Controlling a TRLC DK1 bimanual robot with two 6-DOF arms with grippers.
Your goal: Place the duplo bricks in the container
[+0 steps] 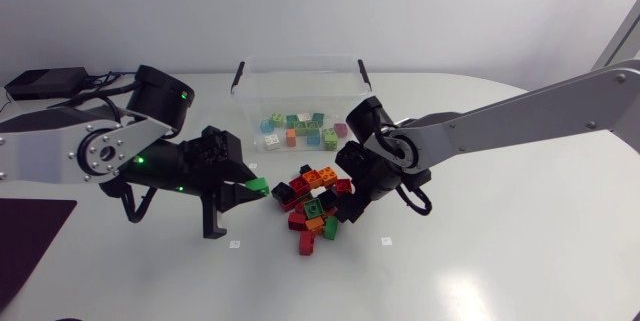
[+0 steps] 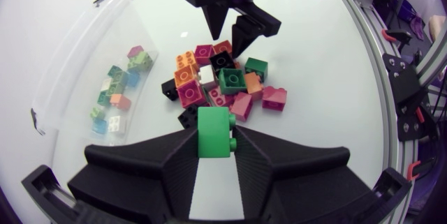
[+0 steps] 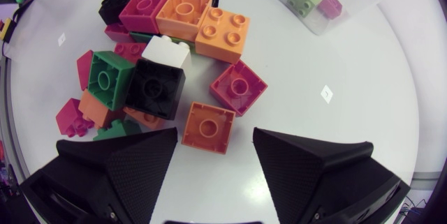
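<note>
Left gripper (image 1: 248,193), entering from the left edge of my overhead view, is clenched on a green brick (image 1: 258,187) just left of centre, beside the loose pile of duplo bricks (image 1: 315,206) in the middle of the white table (image 1: 480,251). My right gripper (image 1: 350,201) comes in from the right edge and hangs over that pile with its fingers spread, grasping nothing. At upper centre stands the clear container (image 1: 300,61), behind the pile, with several pastel bricks (image 1: 295,129) inside.
</note>
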